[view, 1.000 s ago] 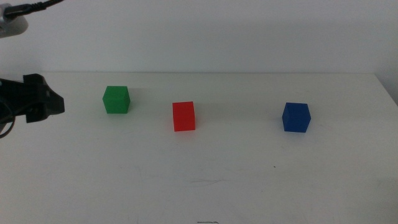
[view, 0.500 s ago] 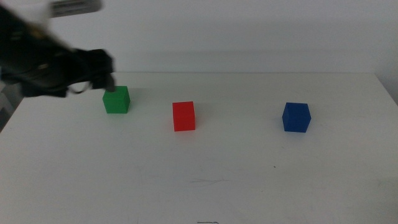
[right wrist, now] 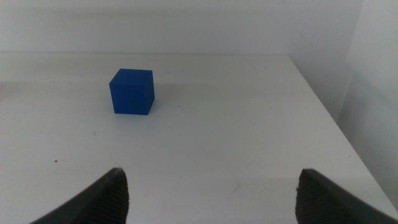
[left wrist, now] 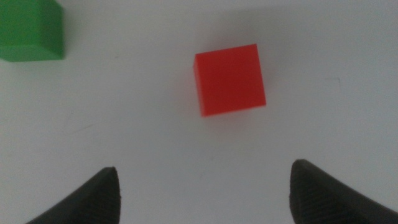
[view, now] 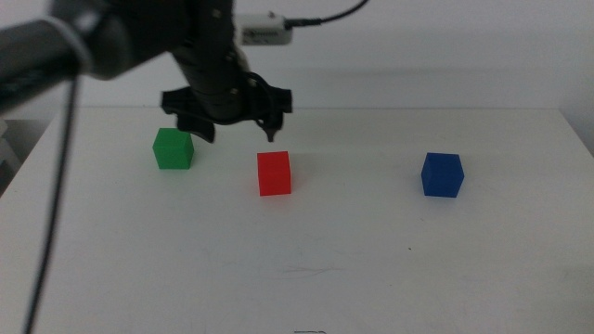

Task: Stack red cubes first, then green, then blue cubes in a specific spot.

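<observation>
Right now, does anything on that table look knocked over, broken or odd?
Nothing stands out. The green cube, red cube and blue cube sit flat and apart on the table. The open left gripper hovers on the near side of red.

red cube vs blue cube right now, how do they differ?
Colour: the red cube is bright red, the blue cube deep blue. Place: the red cube sits near the table's middle, the blue cube toward the right side. Attention: the open left hand hovers on the near side of the red cube, while the right hand is out of the middle view, open, well short of the blue cube. Both rest flat on the table and look equal in size.
</observation>
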